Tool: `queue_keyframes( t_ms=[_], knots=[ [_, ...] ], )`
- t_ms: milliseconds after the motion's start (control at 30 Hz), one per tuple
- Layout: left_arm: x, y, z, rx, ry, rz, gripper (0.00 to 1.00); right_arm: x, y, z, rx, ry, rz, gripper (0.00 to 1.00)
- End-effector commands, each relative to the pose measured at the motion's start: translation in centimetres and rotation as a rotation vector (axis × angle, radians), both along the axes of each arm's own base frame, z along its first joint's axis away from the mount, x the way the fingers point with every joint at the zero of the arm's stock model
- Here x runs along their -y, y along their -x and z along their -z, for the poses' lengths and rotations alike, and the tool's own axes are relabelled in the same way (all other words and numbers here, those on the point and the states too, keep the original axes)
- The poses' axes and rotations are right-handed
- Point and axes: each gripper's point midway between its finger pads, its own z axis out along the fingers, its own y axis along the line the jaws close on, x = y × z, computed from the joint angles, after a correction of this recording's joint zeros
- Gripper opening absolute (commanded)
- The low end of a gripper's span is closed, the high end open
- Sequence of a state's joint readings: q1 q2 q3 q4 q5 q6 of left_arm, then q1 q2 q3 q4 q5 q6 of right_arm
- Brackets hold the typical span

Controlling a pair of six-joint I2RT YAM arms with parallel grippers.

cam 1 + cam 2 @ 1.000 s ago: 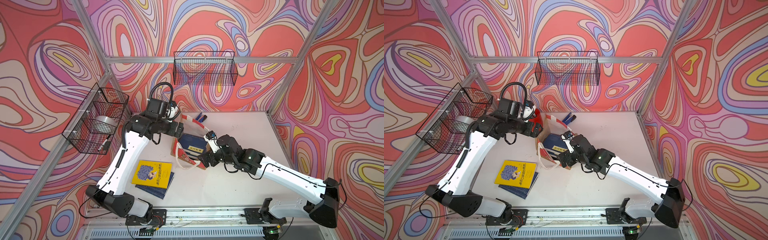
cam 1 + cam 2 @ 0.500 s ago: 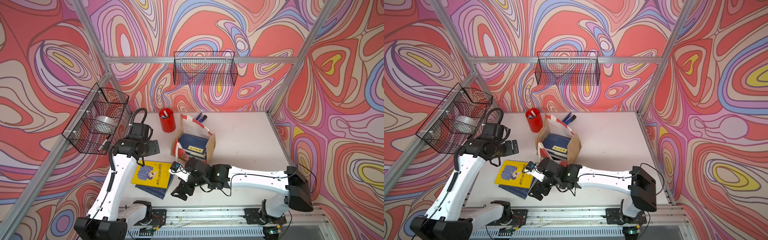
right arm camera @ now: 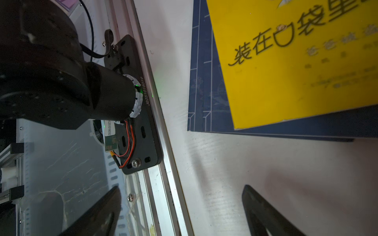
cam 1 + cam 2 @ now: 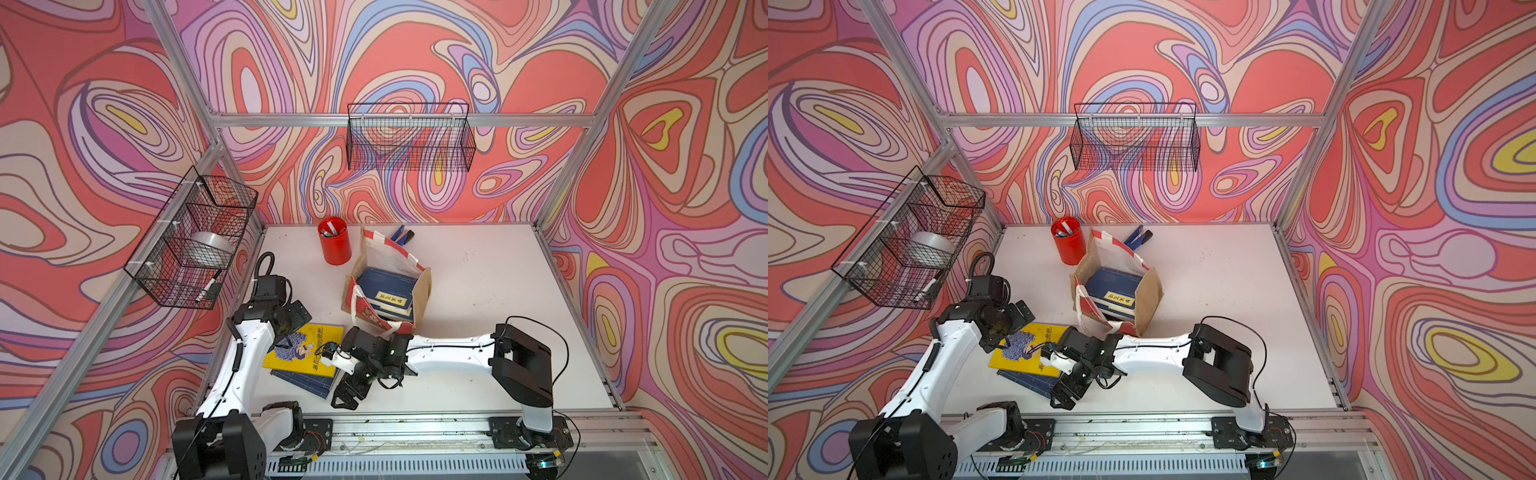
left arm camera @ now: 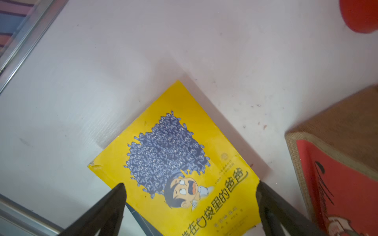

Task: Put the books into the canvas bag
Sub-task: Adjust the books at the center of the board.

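Note:
The canvas bag (image 4: pixel 422 291) (image 4: pixel 1148 299) (image 5: pixel 337 143) stands open mid-table with navy books (image 4: pixel 386 291) (image 4: pixel 1113 286) inside. A yellow book (image 4: pixel 307 349) (image 4: pixel 1025 349) (image 5: pixel 184 163) (image 3: pixel 296 61) lies front left on a navy book (image 4: pixel 307 380) (image 4: pixel 1030 380) (image 3: pixel 206 92). My left gripper (image 4: pixel 286 338) (image 4: pixel 1000 338) (image 5: pixel 190 185) hovers open above the yellow cover, its fingers straddling it. At the stack's front right corner, my right gripper (image 4: pixel 347 395) (image 4: pixel 1065 397) (image 3: pixel 182 188) is open over the table's front edge, nothing between its fingers.
A red pen cup (image 4: pixel 334 241) (image 4: pixel 1068 241) (image 5: pixel 360 14) and a blue-handled tool (image 4: pixel 402 236) sit behind the bag. Wire baskets hang on the left wall (image 4: pixel 195 245) and back wall (image 4: pixel 409 137). The aluminium front rail (image 4: pixel 415 419) and left arm base (image 3: pixel 61 71) lie close to the right gripper.
Both arms have left the bag and swung to the front-left stack: the left now hovers over the yellow book, the right sits by its front corner.

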State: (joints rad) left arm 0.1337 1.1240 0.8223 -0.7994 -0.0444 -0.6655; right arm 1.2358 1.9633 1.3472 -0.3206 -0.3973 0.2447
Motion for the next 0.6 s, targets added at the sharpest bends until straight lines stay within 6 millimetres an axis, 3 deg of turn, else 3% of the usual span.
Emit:
queue_keyframes(
  t_ms=[0,100,300,567],
  knots=[
    [-1.6,-0.7,1.6,0.047,0.049,-0.146,1.00,-0.8,-1.0,0.3,-0.003,-0.003,0.036,0.93],
    [-2.9,-0.9,2.9,0.020,0.036,-0.204,1.00,-0.9,-1.8,0.7,-0.020,0.000,0.060,0.93],
    [-5.3,-1.1,3.4,0.018,-0.040,-0.276,1.00,-0.6,-2.6,0.2,-0.021,-0.018,0.073,0.93],
    [-5.2,-1.8,7.3,-0.040,0.090,-0.324,1.00,0.2,-2.9,-1.0,-0.017,-0.024,0.067,0.94]
  ],
)
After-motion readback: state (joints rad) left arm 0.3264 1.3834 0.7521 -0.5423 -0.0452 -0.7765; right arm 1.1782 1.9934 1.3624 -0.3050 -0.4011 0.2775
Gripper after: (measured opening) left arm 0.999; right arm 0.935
